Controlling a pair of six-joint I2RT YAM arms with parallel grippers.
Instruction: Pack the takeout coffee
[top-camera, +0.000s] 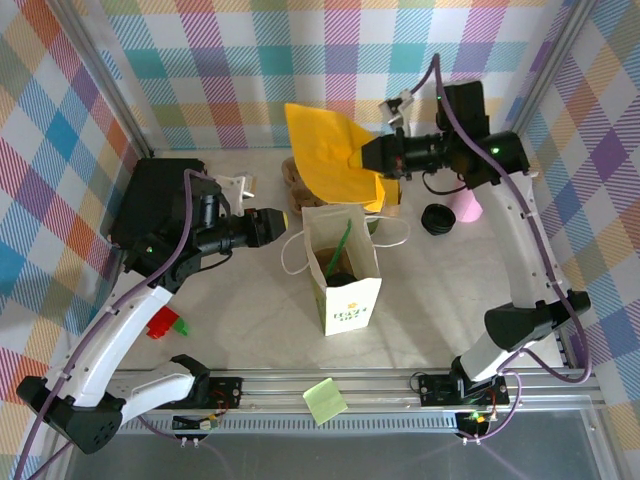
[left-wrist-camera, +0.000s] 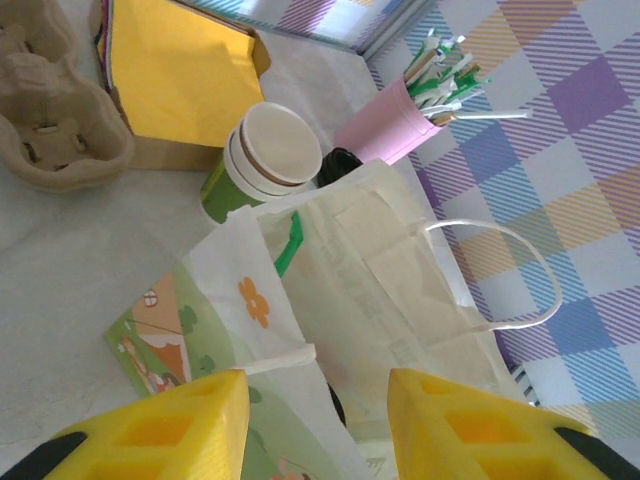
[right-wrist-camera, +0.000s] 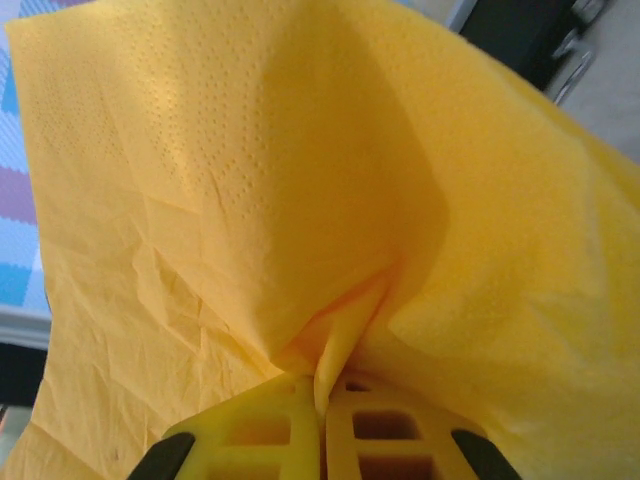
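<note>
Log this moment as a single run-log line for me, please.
left tool open beside bag | right tool shut on hanging napkin | bag upright, open, straw inside | cup on table outside bag

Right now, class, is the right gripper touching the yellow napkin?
Touching. The right wrist view shows the right gripper shut on a pinched fold of the yellow napkin, with no gap between them.

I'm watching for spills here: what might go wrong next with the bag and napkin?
The right tool pinches a wide yellow napkin by one fold; it may snag the paper bag rim. The left tool, open beside the bag, could tip it onto the green-banded cups beyond.
</note>
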